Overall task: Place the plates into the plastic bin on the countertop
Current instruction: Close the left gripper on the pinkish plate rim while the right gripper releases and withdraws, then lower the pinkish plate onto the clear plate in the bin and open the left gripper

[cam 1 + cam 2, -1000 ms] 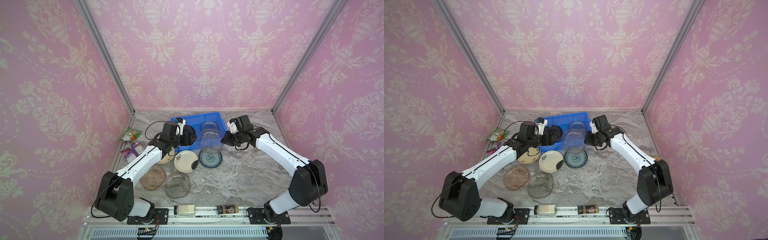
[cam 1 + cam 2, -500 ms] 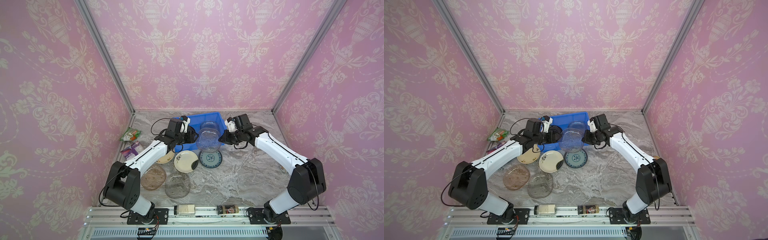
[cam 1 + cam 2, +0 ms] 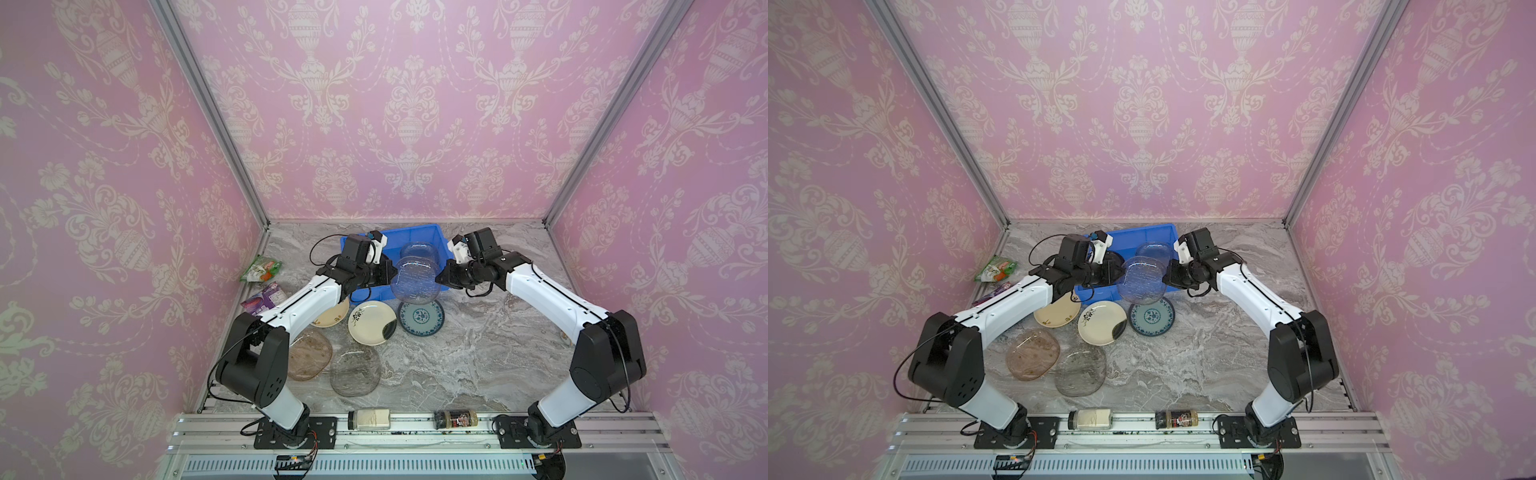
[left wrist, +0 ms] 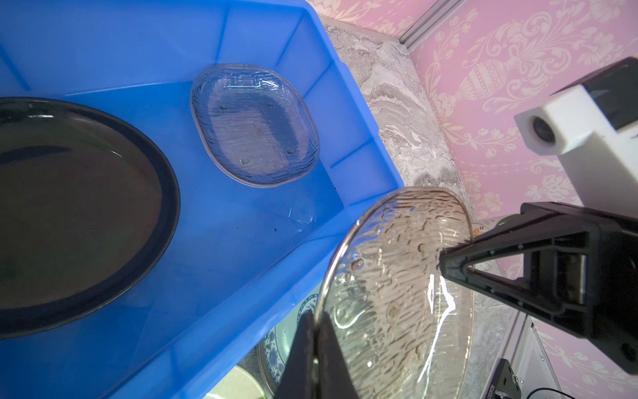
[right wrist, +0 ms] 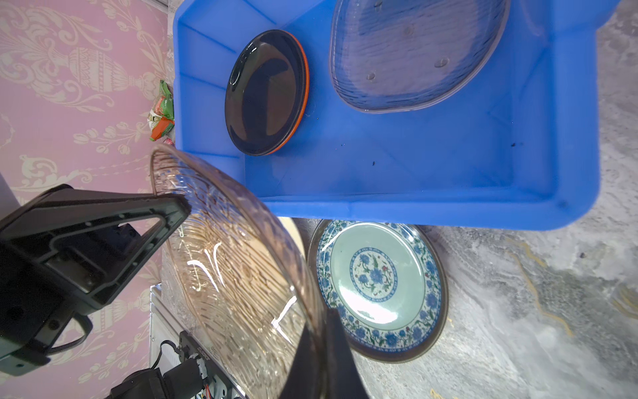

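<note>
A: Grippers?
B: left gripper [image 3: 390, 272] is clamped on the left rim of the held glass plate [image 3: 415, 279]. right gripper [image 3: 444, 276] is clamped on the opposite rim.
A: Any text?
B: Labels on the pale jar [image 3: 369, 419] and dark jar [image 3: 456, 417] on the rail [image 3: 415, 432] are too small to read.
A: Plate?
B: Rounded-square, brown-tinted, rippled. It's airborne and steeply tilted at the near wall of the blue bin [image 3: 363, 295], gripped rims in line left-right.
A: Others?
B: In the bin: black plate [image 5: 266, 93] on orange plate [image 5: 305, 86] at left, clear glass plate [image 5: 414, 51] at right. On the countertop [image 3: 478, 353]: teal plate [image 3: 421, 318], sprig cream plate [image 3: 371, 323], second cream plate [image 3: 332, 319]. Nearer: brown glass plate [image 3: 309, 355], grey glass plate [image 3: 355, 370].
</note>
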{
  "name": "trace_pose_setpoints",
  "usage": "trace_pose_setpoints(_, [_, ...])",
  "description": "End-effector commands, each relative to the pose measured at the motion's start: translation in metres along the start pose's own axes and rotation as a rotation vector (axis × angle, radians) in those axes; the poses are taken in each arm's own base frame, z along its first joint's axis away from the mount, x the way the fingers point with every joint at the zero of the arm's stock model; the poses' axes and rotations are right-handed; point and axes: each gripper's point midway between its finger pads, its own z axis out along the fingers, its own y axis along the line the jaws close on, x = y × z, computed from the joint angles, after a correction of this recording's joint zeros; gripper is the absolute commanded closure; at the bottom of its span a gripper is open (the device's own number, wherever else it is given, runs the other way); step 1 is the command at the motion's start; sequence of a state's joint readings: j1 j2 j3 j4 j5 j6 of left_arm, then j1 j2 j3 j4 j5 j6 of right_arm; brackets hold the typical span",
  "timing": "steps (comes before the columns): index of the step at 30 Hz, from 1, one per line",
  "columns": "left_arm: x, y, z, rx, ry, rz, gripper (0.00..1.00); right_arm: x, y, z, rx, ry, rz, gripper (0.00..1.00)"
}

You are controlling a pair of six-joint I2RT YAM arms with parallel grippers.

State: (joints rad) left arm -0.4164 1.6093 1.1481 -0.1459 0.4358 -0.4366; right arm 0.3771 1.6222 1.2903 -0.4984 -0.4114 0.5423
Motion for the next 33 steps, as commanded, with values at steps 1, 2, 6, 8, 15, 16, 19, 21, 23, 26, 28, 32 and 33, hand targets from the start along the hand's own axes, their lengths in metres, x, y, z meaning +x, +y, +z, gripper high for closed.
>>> trace_pose_setpoints(1, [-0.009, 0.0, 0.002, -0.014, -0.015, 0.0, 1.0, -0.012, 0.01, 0.0, -0.025, -0.022, -0.019, 0.9])
trace_pose_setpoints(2, [-0.011, 0.003, 0.003, -0.027, -0.02, -0.006, 1.0, -0.015, 0.008, -0.001, -0.018, -0.029, -0.014, 0.8])
trace_pose_setpoints(6, [-0.032, 0.006, 0.003, -0.077, -0.071, -0.024, 1.0, -0.034, -0.002, -0.012, 0.009, -0.095, 0.032, 0.45])
trace_pose_setpoints(8, [-0.047, 0.004, 0.003, -0.09, -0.102, -0.037, 1.0, -0.048, -0.008, -0.027, -0.016, -0.148, 0.086, 0.39])
trace_pose_setpoints(15, [-0.093, 0.026, 0.024, -0.216, -0.195, -0.146, 1.0, -0.077, -0.048, -0.074, -0.108, -0.301, 0.277, 0.38])
trace_pose_setpoints(16, [-0.095, 0.028, 0.031, -0.214, -0.197, -0.159, 1.0, -0.077, -0.051, -0.076, -0.117, -0.303, 0.292, 0.38])
trace_pose_setpoints(19, [-0.099, 0.039, 0.056, -0.225, -0.195, -0.209, 1.0, -0.08, -0.054, -0.082, -0.159, -0.31, 0.319, 0.38])
trace_pose_setpoints(21, [-0.099, 0.049, 0.07, -0.24, -0.199, -0.241, 1.0, -0.071, -0.063, -0.078, -0.157, -0.295, 0.346, 0.38])
trace_pose_setpoints(23, [-0.099, 0.053, 0.083, -0.239, -0.182, -0.252, 1.0, -0.071, -0.067, -0.079, -0.162, -0.294, 0.353, 0.38])
trace_pose_setpoints(26, [-0.097, 0.06, 0.101, -0.24, -0.151, -0.261, 1.0, -0.069, -0.074, -0.08, -0.163, -0.298, 0.365, 0.39])
trace_pose_setpoints(28, [-0.095, 0.063, 0.111, -0.245, -0.131, -0.264, 1.0, -0.07, -0.077, -0.081, -0.168, -0.301, 0.372, 0.39])
trace_pose_setpoints(32, [-0.089, 0.072, 0.129, -0.253, -0.096, -0.287, 1.0, -0.068, -0.08, -0.08, -0.171, -0.298, 0.377, 0.39])
trace_pose_setpoints(33, [-0.088, 0.074, 0.133, -0.256, -0.093, -0.293, 1.0, -0.068, -0.081, -0.079, -0.171, -0.295, 0.381, 0.39])
